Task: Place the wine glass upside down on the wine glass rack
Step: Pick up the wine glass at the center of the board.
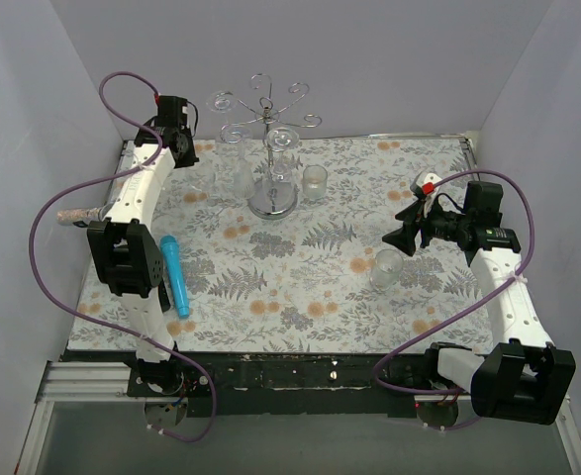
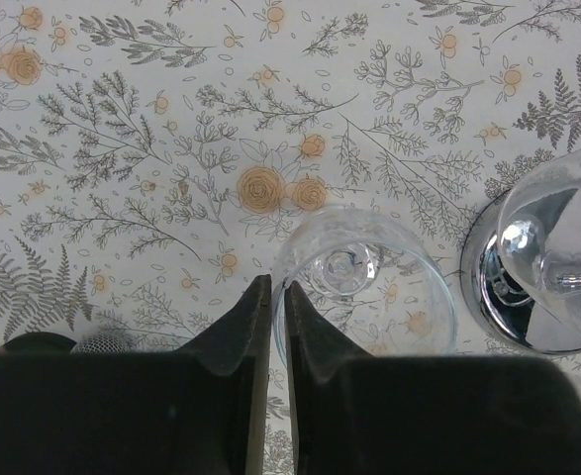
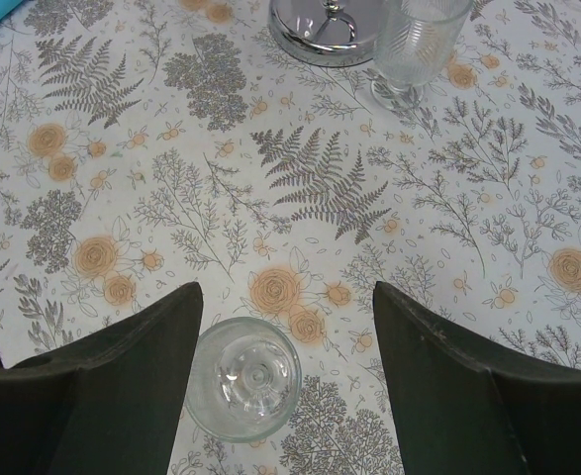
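Observation:
The wine glass rack (image 1: 270, 119) stands at the back middle on its round mirrored base (image 1: 273, 204). Glasses hang upside down on it. My left gripper (image 1: 193, 150) is left of the rack. In the left wrist view its jaws (image 2: 278, 287) are pinched on the rim of an upright wine glass (image 2: 364, 287), next to the rack base (image 2: 513, 297) and a hanging glass (image 2: 557, 233). My right gripper (image 1: 409, 233) is open above another clear glass (image 1: 387, 267). In the right wrist view that glass (image 3: 242, 378) stands by the left finger, untouched.
A ribbed clear glass (image 1: 315, 182) stands right of the rack base and also shows in the right wrist view (image 3: 414, 45). A blue tube (image 1: 174, 272) lies by the left arm. White walls enclose the floral tablecloth (image 1: 300, 287) on three sides.

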`<state>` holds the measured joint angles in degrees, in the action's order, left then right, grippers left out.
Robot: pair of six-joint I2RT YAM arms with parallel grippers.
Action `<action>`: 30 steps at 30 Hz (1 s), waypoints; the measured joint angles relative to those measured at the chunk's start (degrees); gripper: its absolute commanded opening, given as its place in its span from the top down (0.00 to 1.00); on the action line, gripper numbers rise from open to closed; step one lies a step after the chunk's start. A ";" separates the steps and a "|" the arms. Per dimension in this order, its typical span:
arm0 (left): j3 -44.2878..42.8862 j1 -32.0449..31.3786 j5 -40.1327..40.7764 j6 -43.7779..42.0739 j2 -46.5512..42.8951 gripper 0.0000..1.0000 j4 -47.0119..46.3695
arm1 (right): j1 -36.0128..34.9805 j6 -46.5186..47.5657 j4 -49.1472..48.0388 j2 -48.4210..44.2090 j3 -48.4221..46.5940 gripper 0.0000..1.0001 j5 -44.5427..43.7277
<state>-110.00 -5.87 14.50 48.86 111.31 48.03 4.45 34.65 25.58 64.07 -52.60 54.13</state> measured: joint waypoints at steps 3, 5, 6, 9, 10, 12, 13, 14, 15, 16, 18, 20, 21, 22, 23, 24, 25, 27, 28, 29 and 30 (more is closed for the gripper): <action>0.07 0.00 -0.22 0.00 -0.22 1.00 0.28 | -0.02 0.00 0.00 -0.02 0.00 0.23 0.02; 0.70 0.00 -0.50 0.00 -0.68 1.00 0.33 | -0.02 -0.07 0.00 -0.07 0.00 0.23 0.02; 1.11 0.00 -0.79 0.02 -1.05 1.00 0.39 | -0.02 -0.09 0.00 -0.13 0.00 0.23 0.02; 2.91 0.00 -1.92 0.04 -2.71 1.00 0.76 | -0.02 -0.15 -0.02 -0.37 0.00 0.23 0.04; 3.78 0.00 -2.34 0.07 -3.56 1.00 0.94 | -0.02 -0.15 -0.02 -0.46 0.00 0.23 0.04; 5.75 0.00 -3.39 0.11 -5.51 1.00 1.33 | -0.02 -0.17 -0.02 -0.61 0.00 0.23 0.07; 6.56 0.00 -3.80 0.22 -6.56 1.00 1.66 | 0.00 -0.17 -0.02 -0.68 0.00 0.23 0.07; 7.32 0.00 -4.35 0.26 -7.67 1.00 1.90 | -0.02 -0.17 0.00 -0.72 0.00 0.23 0.09; 8.07 0.00 -4.83 0.35 -8.79 1.00 2.12 | -0.02 -0.17 -0.02 -0.74 0.00 0.23 0.09; 8.87 0.00 -5.20 0.44 -9.86 1.00 2.25 | -0.02 -0.17 0.00 -0.76 0.02 0.23 0.11; 10.32 0.00 -6.19 0.55 -11.93 1.00 2.36 | -0.02 -0.17 -0.02 -0.76 0.02 0.23 0.26; 12.28 0.00 -7.52 0.76 -14.62 1.00 2.58 | -0.02 -0.17 0.00 -0.76 0.00 0.23 0.55; 13.00 0.00 -8.00 0.85 -15.69 1.00 2.60 | -0.02 -0.17 0.02 -0.76 0.00 0.23 0.74; 14.14 0.00 -8.68 0.94 -17.18 1.00 2.60 | 0.00 -0.17 0.04 -0.76 0.00 0.23 1.03; 14.95 -0.02 -9.29 0.98 -18.21 1.00 2.69 | -0.02 -0.13 0.11 -0.76 0.00 0.23 1.38; 16.09 -0.11 -9.97 1.05 -19.50 1.00 2.62 | -0.02 0.00 0.37 -0.74 0.00 0.23 1.64; 17.40 -0.15 -10.64 1.09 -20.87 1.00 2.56 | -0.02 0.22 0.96 -0.70 -0.04 0.23 2.01; 19.89 -0.28 -12.24 1.25 -23.43 1.00 2.73 | -0.13 1.09 2.71 -0.28 -0.33 0.23 2.82; 20.92 -0.39 -13.03 1.31 -24.57 1.00 2.93 | -0.55 1.86 4.42 0.26 -1.01 0.23 3.15; 21.79 -0.50 -13.86 1.40 -25.55 1.00 3.15 | -0.81 2.38 5.38 0.74 -1.57 0.23 3.21; 22.56 -0.66 -14.53 1.51 -26.40 1.00 3.37 | -1.31 3.13 6.56 1.36 -2.38 0.23 3.32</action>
<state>-87.44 -6.52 -0.03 50.37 84.90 51.40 3.14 37.78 32.14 65.43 -54.98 57.45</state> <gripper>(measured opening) 0.063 0.773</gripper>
